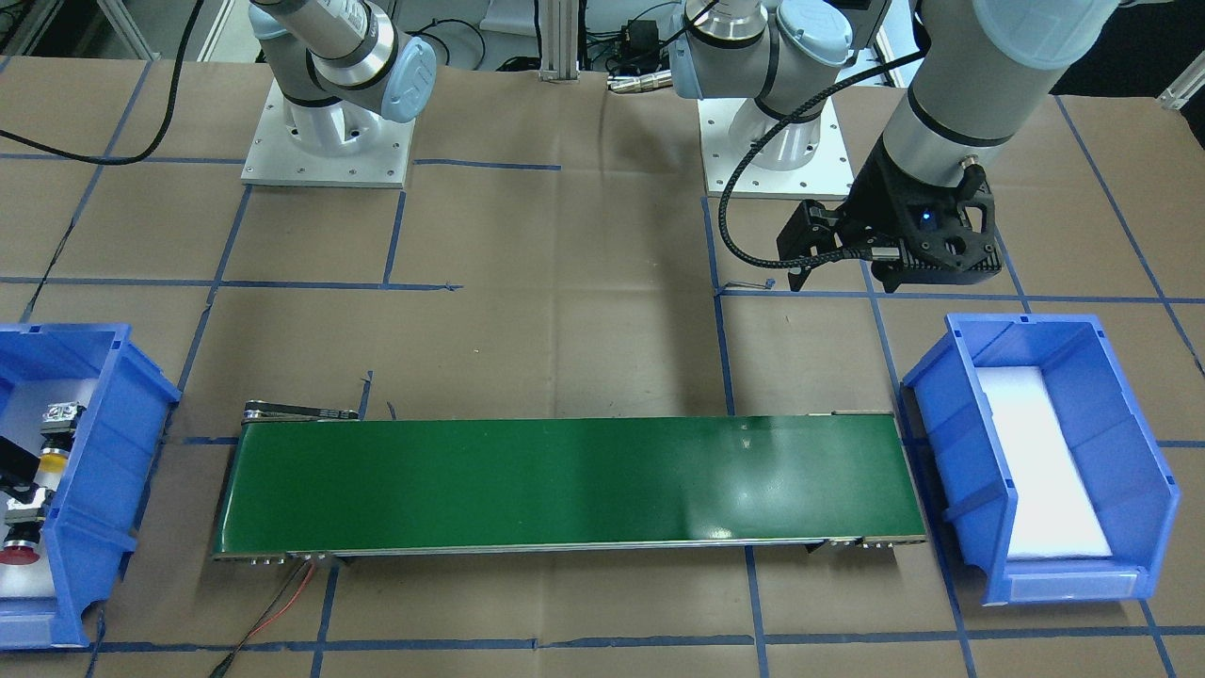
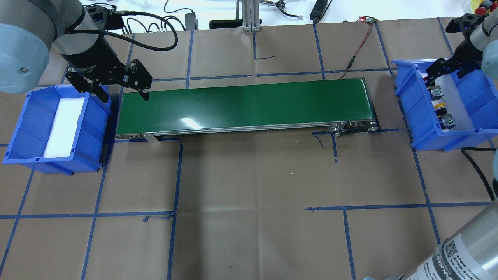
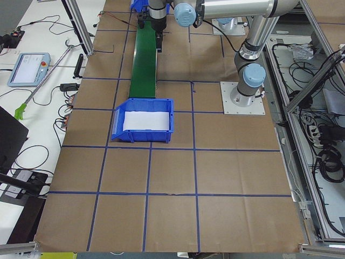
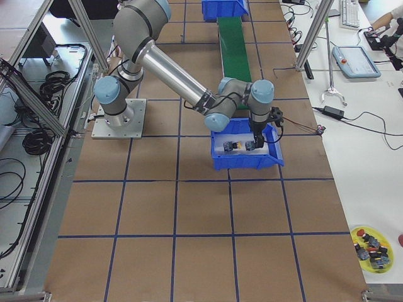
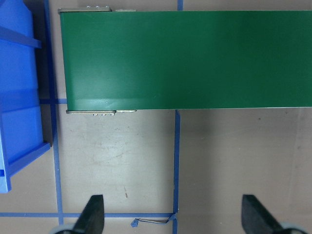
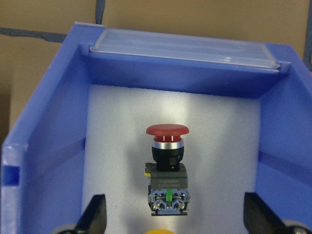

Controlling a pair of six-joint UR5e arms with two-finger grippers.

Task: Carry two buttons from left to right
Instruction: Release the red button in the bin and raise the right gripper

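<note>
Right hand (image 6: 175, 215): fingers spread wide, one tip in each lower corner of the wrist view, pinching nothing. It hangs over the blue bin (image 6: 46, 146) at the right edge of the overhead view.

Red button (image 6: 167, 146): lies on the white foam (image 6: 117, 126) lining that bin, in the middle of the wrist frame. It sits apart from both my fingers. The red cap points up-frame toward the bin's end wall with the clear strip. The grey-white block end points down-frame.

Yellow button (image 1: 54, 460): same bin, same foam, in line with the red one. Only a sliver of its cap shows at the bottom edge of the right wrist view, just beside the red button's block end. Touching or not, I cannot tell.

Left hand (image 2: 123, 93): fingers spread too, nothing between them. In the overhead view it hangs at upper left, near the left end of the green belt (image 2: 241, 105) and the corner of a second bin (image 2: 23, 128), which holds a white foam pad. Its wrist view looks down on the brown counter (image 5: 122, 156) crossed by blue tape (image 5: 177, 161), with the belt across the top of the frame.

The belt runs across the counter between the two bins.
</note>
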